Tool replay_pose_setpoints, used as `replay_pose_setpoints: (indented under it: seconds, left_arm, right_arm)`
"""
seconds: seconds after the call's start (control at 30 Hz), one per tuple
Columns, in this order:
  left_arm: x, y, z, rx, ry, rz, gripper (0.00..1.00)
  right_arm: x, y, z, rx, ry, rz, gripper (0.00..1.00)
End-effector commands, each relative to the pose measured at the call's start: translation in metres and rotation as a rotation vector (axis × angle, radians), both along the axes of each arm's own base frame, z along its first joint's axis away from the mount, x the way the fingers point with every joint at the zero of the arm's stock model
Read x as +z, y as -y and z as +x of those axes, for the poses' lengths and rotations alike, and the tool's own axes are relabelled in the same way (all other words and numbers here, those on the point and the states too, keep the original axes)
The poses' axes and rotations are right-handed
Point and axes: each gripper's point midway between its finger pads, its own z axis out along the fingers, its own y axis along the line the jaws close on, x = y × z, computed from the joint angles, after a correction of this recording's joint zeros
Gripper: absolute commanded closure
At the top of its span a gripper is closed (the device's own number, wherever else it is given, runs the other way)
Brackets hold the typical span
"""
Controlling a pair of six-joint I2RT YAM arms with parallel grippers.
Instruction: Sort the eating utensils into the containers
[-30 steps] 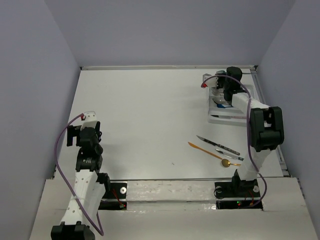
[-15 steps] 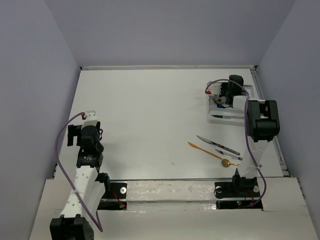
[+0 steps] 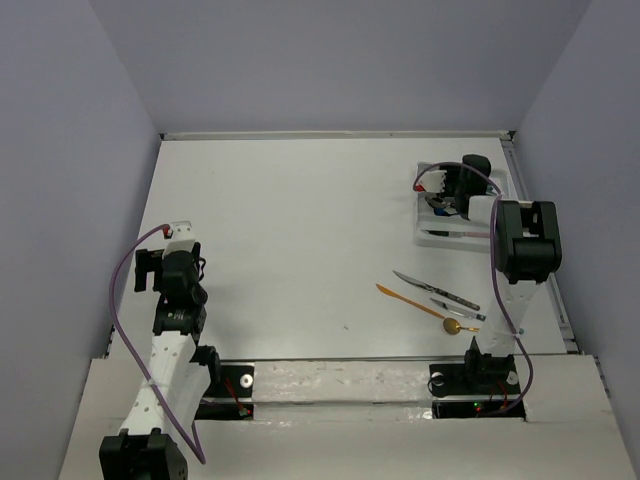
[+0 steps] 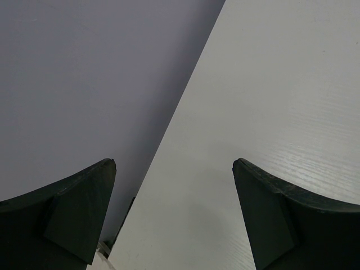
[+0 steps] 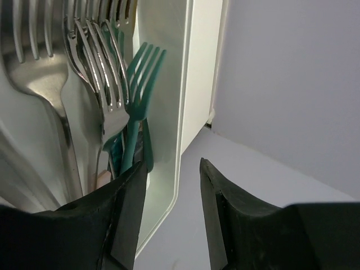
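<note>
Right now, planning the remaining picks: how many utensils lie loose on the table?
4, clustered near the right arm's base: a knife, an orange utensil, a gold spoon and a small fourth piece beside them, type unclear. The right arm may hide others.

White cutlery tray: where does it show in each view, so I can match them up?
Top external: white cutlery tray at the upper right, under the right gripper.
Left wrist: not in view.
Right wrist: its side wall runs up the centre, forks to its left.
Shared landmark: the right gripper.
</note>
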Motion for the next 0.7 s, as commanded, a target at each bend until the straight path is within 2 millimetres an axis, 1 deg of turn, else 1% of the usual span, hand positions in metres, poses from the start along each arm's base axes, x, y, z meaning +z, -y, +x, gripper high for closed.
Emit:
replay_pose_setpoints:
  seconds: [0.0,0.13,0.17,0.27,0.3,0.33,0.37,0.4,0.43,0.47,0.5,0.53,0.57,0.6,0.63,0.67]
  left_arm:
    - [0.006,-0.002,0.001,0.022,0.051,0.007,0.01]
    - [0.007,-0.002,0.001,0.022,0.057,0.007,0.01]
    - [0.008,-0.002,0.001,0.022,0.059,0.007,0.01]
    - [0.008,-0.002,0.001,0.021,0.062,0.006,0.01]
    - [0.008,-0.002,0.001,0.020,0.062,0.006,0.01]
    - [0.008,-0.002,0.001,0.019,0.062,0.006,0.01]
    - [0.009,-0.002,0.001,0.019,0.065,0.007,0.01]
    - [0.010,-0.002,0.001,0.019,0.070,0.007,0.01]
    - [0.010,-0.001,0.001,0.018,0.070,0.006,0.01]
    - [0.010,-0.002,0.000,0.017,0.072,0.007,0.01]
    - [0.010,-0.001,0.000,0.013,0.075,0.006,0.01]
    - [0.011,0.000,0.001,0.008,0.076,0.007,0.01]
    - [0.011,-0.001,0.000,0.009,0.075,0.008,0.01]
    - [0.012,-0.001,0.000,0.009,0.081,0.009,0.01]
    - [0.012,-0.001,0.000,0.009,0.084,0.009,0.01]
    - [0.012,-0.001,-0.001,0.009,0.088,0.009,0.01]
  right_arm:
    - [0.045,-0.011,0.008,0.038,0.138,0.049,0.53]
    - [0.068,-0.015,0.008,0.039,0.192,0.102,0.52]
    - [0.083,-0.017,0.008,0.048,0.228,0.124,0.52]
    - [0.112,-0.030,0.006,0.057,0.290,0.236,0.48]
    - [0.129,-0.040,0.006,0.078,0.333,0.275,0.46]
    - [0.153,-0.052,0.002,0.085,0.382,0.353,0.43]
    - [0.168,-0.059,-0.001,0.089,0.414,0.399,0.41]
    - [0.193,-0.067,-0.009,0.075,0.457,0.508,0.37]
    - [0.203,-0.074,-0.014,0.062,0.465,0.579,0.35]
    - [0.208,-0.089,-0.019,0.033,0.412,0.665,0.33]
    - [0.210,-0.101,-0.025,-0.015,0.349,0.838,0.34]
    - [0.222,-0.107,-0.035,-0.041,0.304,0.931,0.36]
    - [0.226,-0.121,-0.043,-0.061,0.240,1.035,0.38]
    - [0.220,-0.136,-0.056,-0.155,0.125,1.220,0.41]
    - [0.216,-0.142,-0.067,-0.217,0.070,1.299,0.41]
    - [0.212,-0.143,-0.076,-0.289,0.032,1.373,0.41]
